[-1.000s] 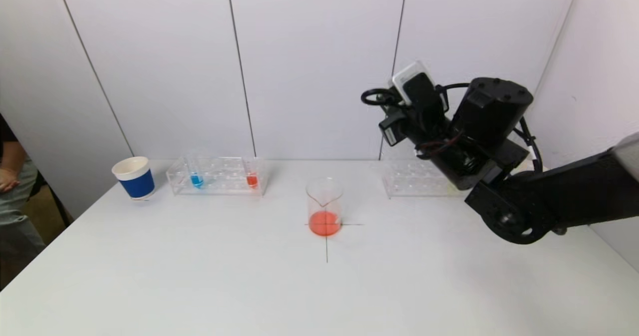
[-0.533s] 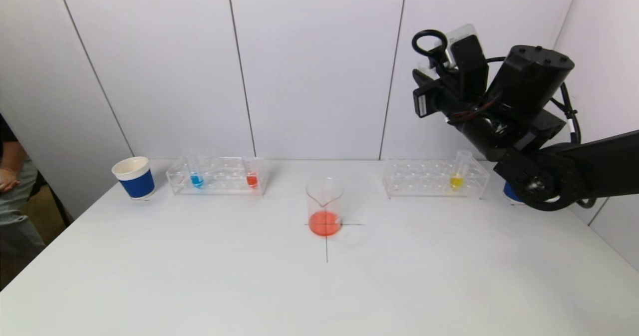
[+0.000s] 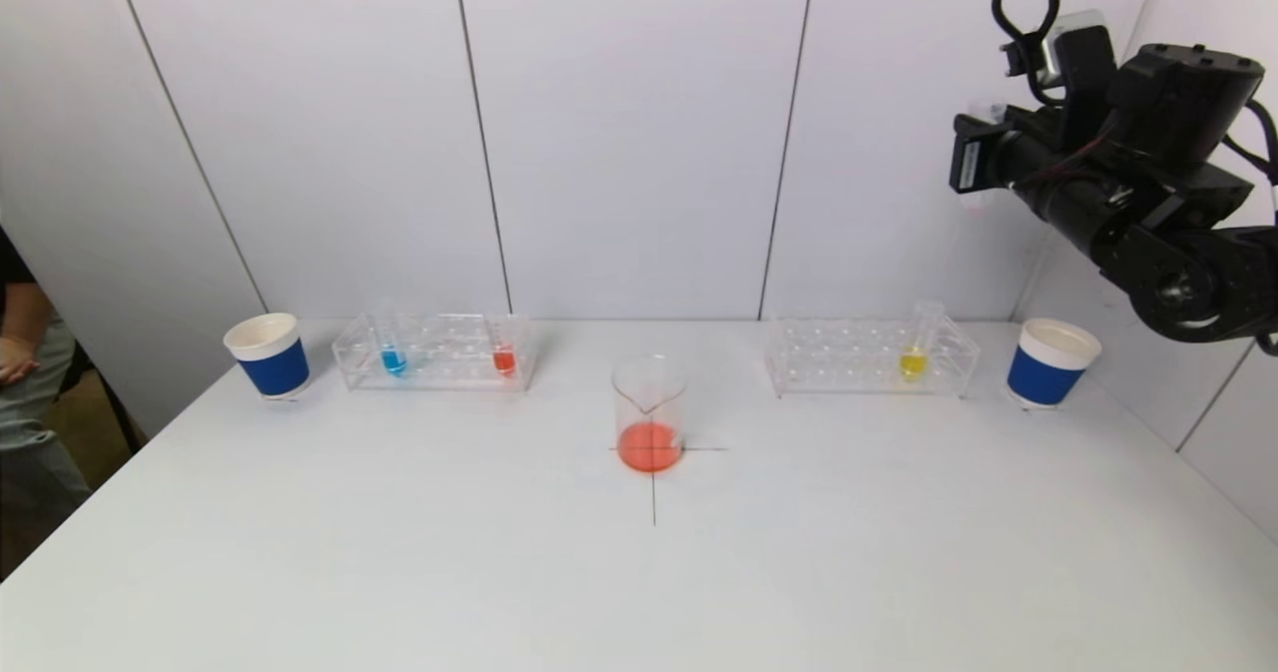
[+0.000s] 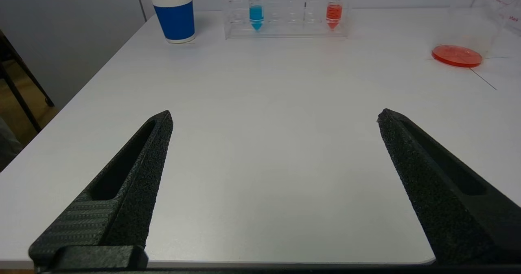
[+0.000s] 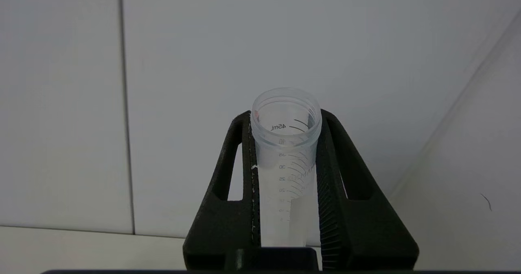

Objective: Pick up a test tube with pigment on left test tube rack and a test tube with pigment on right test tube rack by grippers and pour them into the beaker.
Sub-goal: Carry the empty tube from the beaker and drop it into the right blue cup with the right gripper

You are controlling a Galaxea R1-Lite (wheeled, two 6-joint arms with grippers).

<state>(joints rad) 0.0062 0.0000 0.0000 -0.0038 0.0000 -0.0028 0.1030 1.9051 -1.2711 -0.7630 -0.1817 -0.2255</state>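
Jaws first: left gripper (image 4: 272,119) spread wide, nothing between them, parked low over the near edge of the white desk (image 3: 399,552). Right gripper (image 5: 285,123) clenched on a clear graduated plastic test tube (image 5: 285,143) that looks empty, raised high at the far right, well above the desk, mouth upward.

Near to far on the desk: clear glass beaker (image 3: 649,412) at the centre cross mark, with a shallow layer of orange-red liquid in it. Behind it, left clear acrylic test tube rack (image 3: 434,352) holds a tube with blue pigment (image 3: 392,359) and a tube with red pigment (image 3: 504,359); right clear acrylic rack (image 3: 869,357) holds a tube with yellow pigment (image 3: 913,360). Blue-and-white paper cup (image 3: 270,354) beside the left rack, a second one (image 3: 1050,362) beside the right rack.

Progress, judged: right-side pour looks done, since the held tube is empty and the beaker has liquid — left-side pick and pour not yet done, and the empty tube needs setting down somewhere.

Writing: tube scale reads "45mL", then numbers down to 10. Red print on the beaker is unreadable.
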